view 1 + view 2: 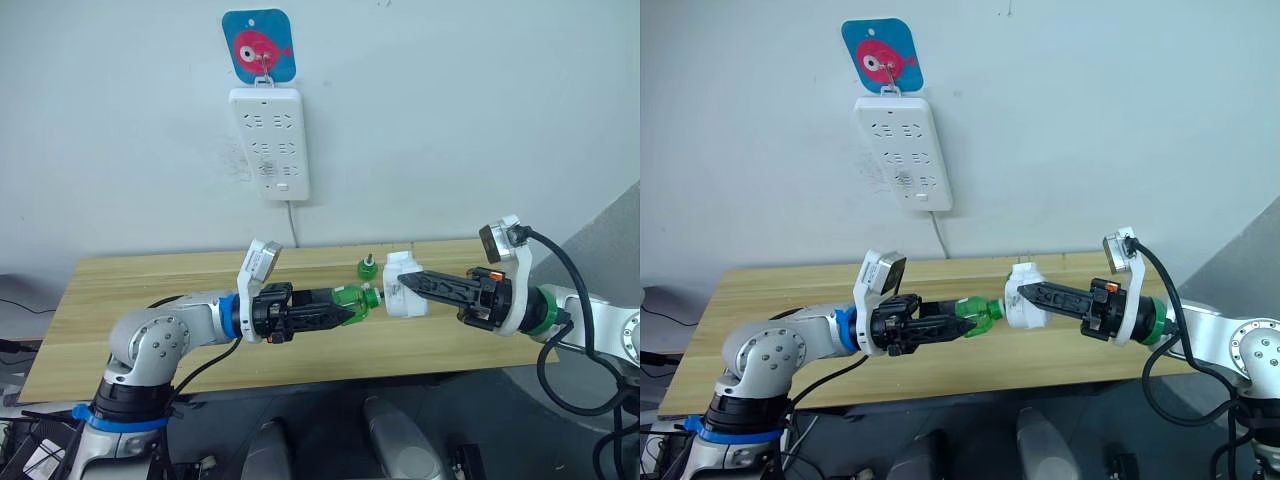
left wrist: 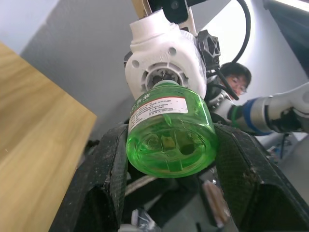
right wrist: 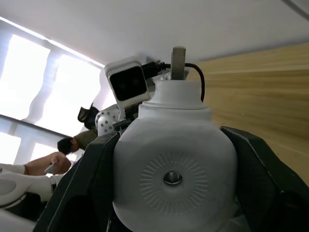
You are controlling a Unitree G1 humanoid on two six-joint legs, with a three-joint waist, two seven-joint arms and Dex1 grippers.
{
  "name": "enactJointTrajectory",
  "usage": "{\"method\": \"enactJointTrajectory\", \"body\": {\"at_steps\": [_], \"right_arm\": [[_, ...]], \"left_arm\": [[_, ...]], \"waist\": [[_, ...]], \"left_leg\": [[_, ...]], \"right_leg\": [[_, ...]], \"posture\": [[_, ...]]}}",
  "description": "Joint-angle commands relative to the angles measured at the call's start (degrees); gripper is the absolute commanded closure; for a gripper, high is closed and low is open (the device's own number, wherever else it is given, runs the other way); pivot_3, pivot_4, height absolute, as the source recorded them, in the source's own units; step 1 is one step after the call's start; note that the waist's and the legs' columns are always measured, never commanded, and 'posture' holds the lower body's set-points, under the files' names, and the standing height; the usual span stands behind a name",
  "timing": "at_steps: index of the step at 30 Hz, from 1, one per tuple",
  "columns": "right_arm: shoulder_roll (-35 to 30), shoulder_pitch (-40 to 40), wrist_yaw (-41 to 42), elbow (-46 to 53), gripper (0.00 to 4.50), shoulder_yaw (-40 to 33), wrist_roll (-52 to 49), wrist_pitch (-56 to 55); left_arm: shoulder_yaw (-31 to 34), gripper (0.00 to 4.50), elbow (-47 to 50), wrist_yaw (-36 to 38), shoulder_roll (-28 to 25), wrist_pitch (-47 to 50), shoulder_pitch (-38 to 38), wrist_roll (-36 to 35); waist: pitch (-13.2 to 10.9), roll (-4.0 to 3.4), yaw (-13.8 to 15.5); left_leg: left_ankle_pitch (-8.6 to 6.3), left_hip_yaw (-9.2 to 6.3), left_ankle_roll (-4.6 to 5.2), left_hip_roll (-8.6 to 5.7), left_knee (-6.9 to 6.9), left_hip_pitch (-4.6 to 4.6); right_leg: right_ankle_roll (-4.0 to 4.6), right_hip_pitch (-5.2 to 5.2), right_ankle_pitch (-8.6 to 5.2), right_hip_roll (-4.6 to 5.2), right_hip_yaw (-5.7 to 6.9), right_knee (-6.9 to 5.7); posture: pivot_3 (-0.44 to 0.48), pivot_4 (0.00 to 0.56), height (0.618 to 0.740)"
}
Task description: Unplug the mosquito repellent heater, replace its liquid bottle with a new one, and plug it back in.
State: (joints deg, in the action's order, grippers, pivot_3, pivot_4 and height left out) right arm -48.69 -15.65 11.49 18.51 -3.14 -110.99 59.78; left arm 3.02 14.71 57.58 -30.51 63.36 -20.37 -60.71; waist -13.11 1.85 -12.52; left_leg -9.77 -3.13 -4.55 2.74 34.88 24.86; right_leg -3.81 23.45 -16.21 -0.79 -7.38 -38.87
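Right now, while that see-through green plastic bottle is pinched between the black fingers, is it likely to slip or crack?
The see-through green plastic bottle looks smooth and rounded, so it could probably twist or slide in the left gripper. Its walls seem rigid, so it likely won't cave in. Its neck sits at the small white rounded plastic heater held by the right gripper, so a sideways pull may strain that joint.

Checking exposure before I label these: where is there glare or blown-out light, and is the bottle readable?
Right wrist view: bright windows wash out behind the heater. Left wrist view: the green bottle is sharp and backlit, its label partly legible; the person behind is soft. Left eye view: even lighting, faint shadow beside the power strip.
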Motion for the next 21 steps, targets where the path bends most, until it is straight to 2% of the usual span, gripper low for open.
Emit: {"method": "enactJointTrajectory", "body": {"at_steps": [1, 11, 21], "right_arm": [[-0.9, -1.1, 2.4, 3.4, 1.56, 2.9, -2.0, 3.2], [-3.0, -1.7, 1.7, -0.9, 1.56, 2.4, -2.0, 3.9], [-1.2, -0.4, 1.4, -2.5, 1.56, 0.3, -2.0, 3.2]], "left_arm": [[0.8, 2.21, 0.9, 1.8, 0.1, 0.7, -2.9, -4.2], [1.9, 2.21, 0.6, -0.6, 1.2, 5.1, -4.6, -9.0], [2.8, 2.21, 2.0, -4.1, 2.1, 5.9, -3.2, -10.9]], "waist": [[0.0, 0.00, 0.0], [0.0, 0.02, 0.0], [0.0, 0.03, 0.0]], "left_leg": [[0.00, 0.00, 0.00, 0.00, 0.00, 0.00], [-0.01, -0.01, 0.01, 0.00, -0.01, 0.01], [-0.01, 0.00, 0.01, 0.00, 0.00, 0.01]], "right_leg": [[0.00, 0.00, 0.00, 0.00, 0.00, 0.00], [0.00, 0.01, 0.00, 0.00, 0.01, 0.00], [-0.01, 0.01, 0.01, -0.01, 0.00, 0.00]], "posture": [[-0.255, 0.206, 0.733], [-0.261, 0.209, 0.733], [-0.259, 0.212, 0.733]]}}
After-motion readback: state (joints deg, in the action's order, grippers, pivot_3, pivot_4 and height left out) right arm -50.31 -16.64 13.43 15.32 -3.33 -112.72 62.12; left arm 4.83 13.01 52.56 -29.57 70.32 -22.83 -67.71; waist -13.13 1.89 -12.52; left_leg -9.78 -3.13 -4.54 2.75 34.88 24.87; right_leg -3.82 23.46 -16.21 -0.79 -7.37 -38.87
